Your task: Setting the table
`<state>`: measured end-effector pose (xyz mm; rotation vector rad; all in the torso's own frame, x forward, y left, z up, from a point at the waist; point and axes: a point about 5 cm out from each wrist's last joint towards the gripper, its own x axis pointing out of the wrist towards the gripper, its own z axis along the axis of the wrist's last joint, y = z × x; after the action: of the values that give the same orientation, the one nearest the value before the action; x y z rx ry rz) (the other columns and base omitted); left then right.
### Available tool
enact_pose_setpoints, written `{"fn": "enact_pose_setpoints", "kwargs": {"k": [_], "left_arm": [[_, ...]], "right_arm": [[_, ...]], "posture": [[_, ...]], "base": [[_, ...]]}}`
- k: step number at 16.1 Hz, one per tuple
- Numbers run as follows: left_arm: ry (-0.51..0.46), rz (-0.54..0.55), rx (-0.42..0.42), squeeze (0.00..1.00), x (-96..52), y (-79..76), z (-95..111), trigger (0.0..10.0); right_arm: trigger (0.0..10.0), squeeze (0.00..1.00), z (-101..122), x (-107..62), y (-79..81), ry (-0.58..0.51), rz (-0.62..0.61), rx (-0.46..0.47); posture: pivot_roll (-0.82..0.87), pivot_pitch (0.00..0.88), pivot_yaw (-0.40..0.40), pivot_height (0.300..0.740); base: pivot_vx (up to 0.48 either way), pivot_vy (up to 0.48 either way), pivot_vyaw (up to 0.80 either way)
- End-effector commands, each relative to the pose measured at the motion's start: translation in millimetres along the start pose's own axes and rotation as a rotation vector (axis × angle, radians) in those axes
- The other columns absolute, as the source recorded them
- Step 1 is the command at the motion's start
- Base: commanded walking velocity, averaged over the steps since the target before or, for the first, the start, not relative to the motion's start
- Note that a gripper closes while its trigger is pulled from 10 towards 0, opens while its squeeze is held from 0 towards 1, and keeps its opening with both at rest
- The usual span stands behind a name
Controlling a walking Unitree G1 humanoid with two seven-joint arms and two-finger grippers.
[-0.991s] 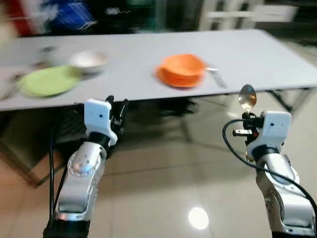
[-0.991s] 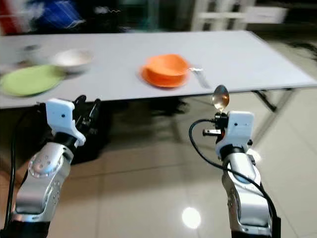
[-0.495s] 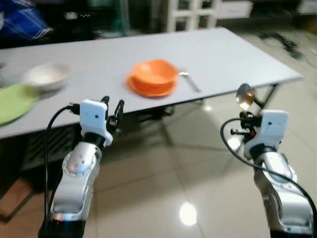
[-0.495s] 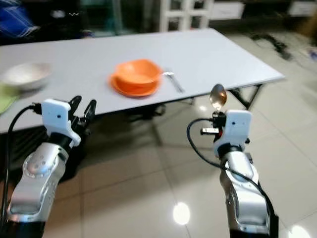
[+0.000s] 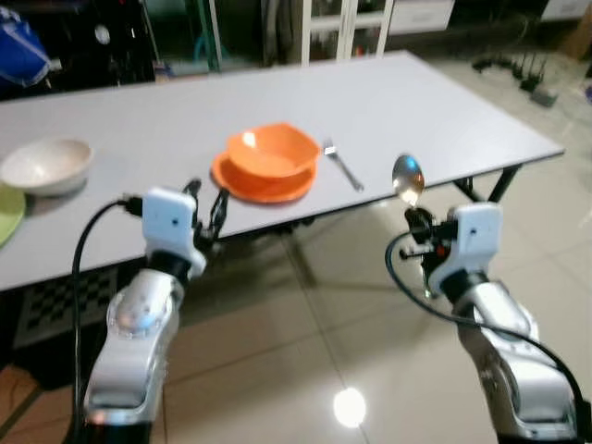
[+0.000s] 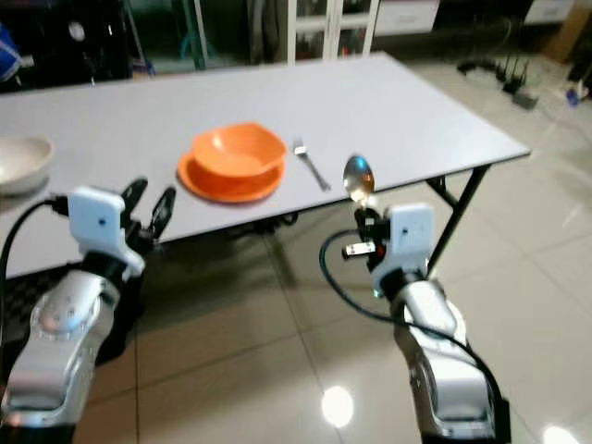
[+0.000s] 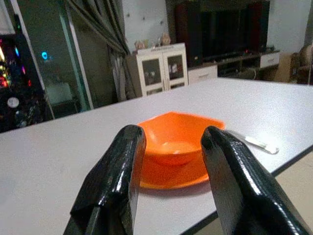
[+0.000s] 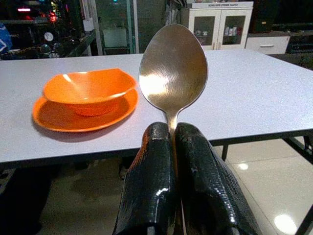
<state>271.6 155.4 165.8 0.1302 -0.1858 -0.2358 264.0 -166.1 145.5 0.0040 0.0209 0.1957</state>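
A metal spoon (image 5: pixel 407 178) stands upright, bowl up, with my right gripper (image 5: pixel 418 222) shut on its handle, just off the table's near edge. In the right wrist view the spoon (image 8: pixel 172 73) rises from between the shut fingers (image 8: pixel 151 186). An orange bowl (image 5: pixel 273 153) sits on an orange plate (image 5: pixel 262 185) on the grey table (image 5: pixel 444 111), with a fork (image 5: pixel 343 166) lying to its right. My left gripper (image 5: pixel 205 203) is open and holds nothing, at the table's near edge in front of the plate. The left wrist view has the bowl (image 7: pixel 178 137) between the fingers (image 7: pixel 120 171).
A white bowl (image 5: pixel 46 165) stands at the table's left, beside the edge of a green plate (image 5: pixel 7 215). Glossy tiled floor (image 5: pixel 305 351) lies under my arms. Cabinets (image 5: pixel 342 23) and dark furniture stand beyond the table. A table leg (image 5: pixel 490 185) stands at the right.
The whole view has shifted: the table is nearer and the orange bowl more central. Both arms have come closer to the table edge. The spoon stays in the right gripper.
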Motion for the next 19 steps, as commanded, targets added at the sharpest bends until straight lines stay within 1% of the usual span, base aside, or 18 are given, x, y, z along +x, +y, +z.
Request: {"fn": "enact_pose_setpoints", "kwargs": {"k": [1,4,6,10,11,12,13,14,17,19], "left_arm": [[-0.012,-0.013,0.026,0.0,-4.2,1.4,6,10.0],[-0.004,-0.034,0.031,0.0,-7.6,-1.8,4,10.0],[0.002,-0.054,0.031,0.0,-9.3,-5.9,4,10.0],[0.015,-0.078,0.039,0.0,-13.9,-8.0,4,10.0],[0.019,-0.086,0.039,0.0,-14.5,-8.5,3,10.0],[0.022,-0.095,0.04,0.0,-14.8,-9.3,3,10.0],[0.026,-0.102,0.039,0.0,-15.3,-10.1,3,10.0],[0.03,-0.108,0.038,0.0,-15.7,-10.5,2,10.0],[0.044,-0.12,0.041,0.0,-17.3,-10.0,1,10.0],[0.044,-0.124,0.04,0.0,-17.5,-9.8,1,10.0]], "right_arm": [[10.0,0.0,8,0.3,2.8,-0.035,0.021,0.004],[10.0,0.0,10,-2.7,7.8,-0.047,0.06,0.018],[10.0,0.0,8,-5.2,8.0,-0.041,0.058,0.022],[10.0,0.0,5,-8.8,9.2,-0.033,0.063,0.039],[10.0,0.0,5,-9.5,9.5,-0.033,0.062,0.046],[10.0,0.0,4,-10.2,8.1,-0.034,0.045,0.078],[10.0,0.0,3,-10.7,6.4,-0.029,0.031,0.083],[10.0,0.0,2,-11.5,5.6,-0.016,0.024,0.073],[10.0,0.0,-7,-11.8,3.8,0.071,0.003,0.02],[10.0,0.0,-8,-11.1,4.1,0.082,0.0,0.024]], "posture": [[0.02,0.0,-0.002,0.74],[0.03,0.0,0.0,0.74],[0.03,0.0,0.003,0.74],[0.03,0.0,0.003,0.74],[0.03,0.0,0.003,0.74],[0.03,0.0,0.005,0.74],[0.03,0.0,0.008,0.74],[0.03,0.0,0.008,0.74],[0.03,0.0,0.011,0.74],[0.03,0.0,0.011,0.74]], "base": [[0.379,0.0,0.8],[0.377,0.0,0.8],[0.375,0.0,0.8],[0.378,0.0,0.8],[0.379,0.0,0.41],[0.379,0.0,0.0],[0.375,0.0,0.0],[0.375,0.0,0.0],[0.376,0.0,0.0],[0.377,0.0,0.0]]}}
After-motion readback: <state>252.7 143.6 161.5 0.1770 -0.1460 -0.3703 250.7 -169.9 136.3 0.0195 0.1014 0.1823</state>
